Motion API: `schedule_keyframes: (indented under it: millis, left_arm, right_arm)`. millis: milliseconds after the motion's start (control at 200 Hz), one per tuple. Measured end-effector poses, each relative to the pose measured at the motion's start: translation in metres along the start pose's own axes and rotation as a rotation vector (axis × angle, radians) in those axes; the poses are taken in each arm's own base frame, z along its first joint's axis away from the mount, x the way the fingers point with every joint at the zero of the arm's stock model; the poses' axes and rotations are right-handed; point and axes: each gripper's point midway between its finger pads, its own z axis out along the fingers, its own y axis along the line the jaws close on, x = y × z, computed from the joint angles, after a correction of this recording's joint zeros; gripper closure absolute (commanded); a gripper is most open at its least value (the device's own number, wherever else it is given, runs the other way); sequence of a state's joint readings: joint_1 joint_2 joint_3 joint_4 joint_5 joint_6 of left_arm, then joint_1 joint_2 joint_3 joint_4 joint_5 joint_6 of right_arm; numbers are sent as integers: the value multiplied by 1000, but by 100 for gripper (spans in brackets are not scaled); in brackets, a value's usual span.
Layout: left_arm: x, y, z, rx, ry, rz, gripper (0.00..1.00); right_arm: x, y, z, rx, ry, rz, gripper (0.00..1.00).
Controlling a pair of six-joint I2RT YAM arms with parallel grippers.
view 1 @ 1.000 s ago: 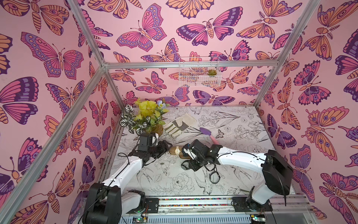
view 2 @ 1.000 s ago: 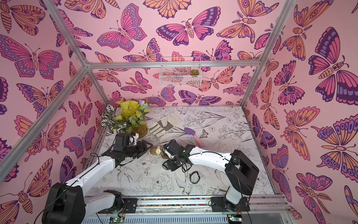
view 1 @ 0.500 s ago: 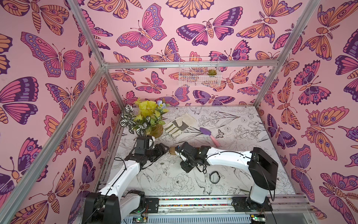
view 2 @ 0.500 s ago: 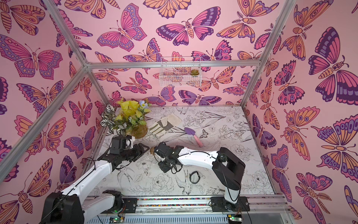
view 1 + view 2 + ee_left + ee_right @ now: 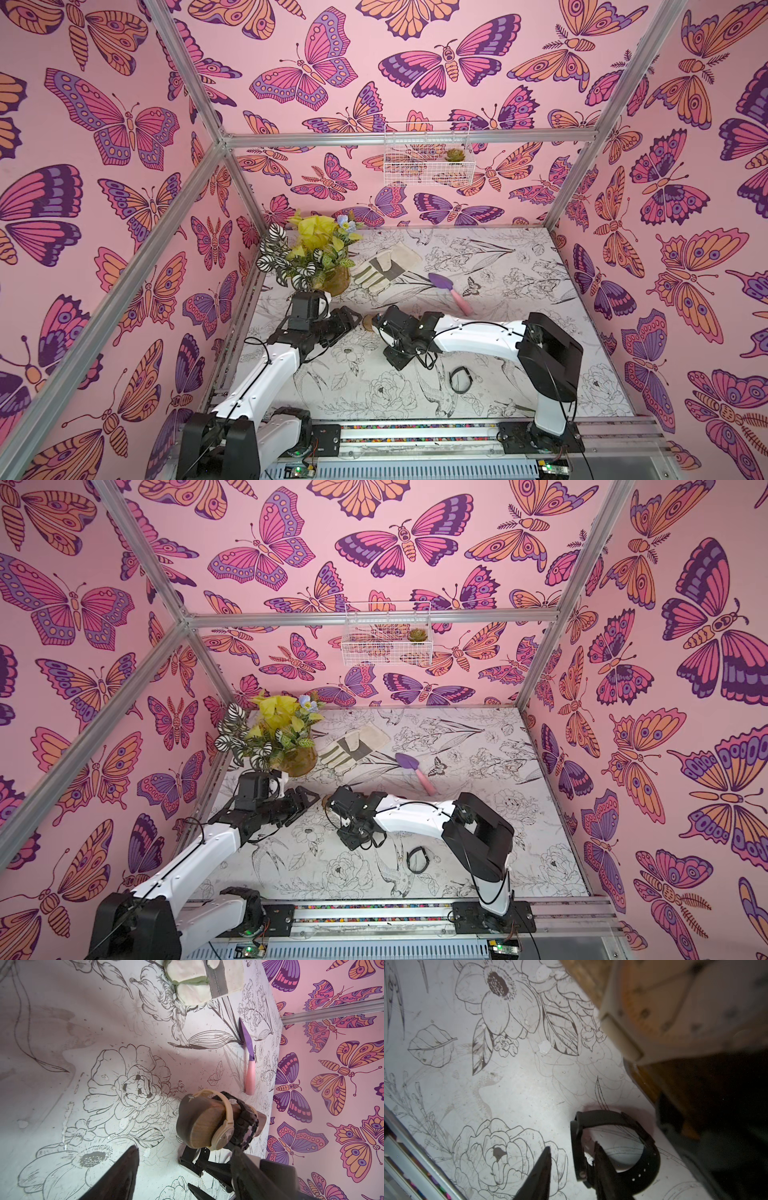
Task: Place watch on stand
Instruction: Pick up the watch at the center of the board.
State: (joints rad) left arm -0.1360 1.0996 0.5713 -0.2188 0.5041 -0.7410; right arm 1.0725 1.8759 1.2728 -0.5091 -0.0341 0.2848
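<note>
The stand (image 5: 199, 1124) is a wooden bar seen end-on, with a beige watch (image 5: 225, 1124) and a black watch (image 5: 246, 1126) strapped round it. In both top views only its brown end (image 5: 368, 323) (image 5: 325, 802) shows between the two grippers. My right gripper (image 5: 572, 1145) (image 5: 380, 322) is closing on another black watch (image 5: 652, 1159) (image 5: 188, 1157), one finger through the strap loop, just below the bar's end. My left gripper (image 5: 185, 1148) (image 5: 351, 322) is open and holds nothing, its fingers facing that same end.
A further black watch (image 5: 460, 379) (image 5: 417, 859) lies loose on the table to the right of the right gripper. A potted plant (image 5: 316, 257), a work glove (image 5: 384, 266) and a purple trowel (image 5: 451, 286) lie further back. A wire basket (image 5: 428, 153) hangs on the back wall.
My right gripper has moved left with its watch, up to the stand's end, and now covers most of the bar. The left gripper and the loose watch have stayed put.
</note>
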Motion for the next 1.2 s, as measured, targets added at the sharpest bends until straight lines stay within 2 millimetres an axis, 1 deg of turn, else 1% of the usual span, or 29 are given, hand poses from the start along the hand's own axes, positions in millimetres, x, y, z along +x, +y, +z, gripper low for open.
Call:
schedule_keyframes:
  millis: [135, 220, 461, 726, 826, 996, 1127, 1202]
  left_arm:
    - [0, 0, 0, 0, 0, 0, 28]
    - [0, 0, 0, 1, 2, -1, 28]
    - [0, 0, 0, 2, 4, -1, 28]
    - [0, 0, 0, 4, 4, -4, 28]
    - [0, 0, 0, 7, 6, -4, 28]
    - [0, 0, 0, 7, 5, -5, 28]
    - [1, 0, 0, 6, 9, -7, 29]
    - [2, 1, -1, 3, 13, -10, 30]
  right_arm:
    - [1, 1, 2, -1, 8, -2, 69]
    - [2, 1, 3, -3, 13, -2, 74]
    - [6, 4, 9, -17, 36, -3, 78]
    - [11, 11, 14, -60, 61, 1, 87]
    - [11, 18, 14, -100, 67, 3, 88]
    - [11, 38, 10, -216, 76, 6, 89]
    - [6, 55, 3, -307, 75, 18, 90]
    - [2, 64, -5, -361, 64, 25, 90]
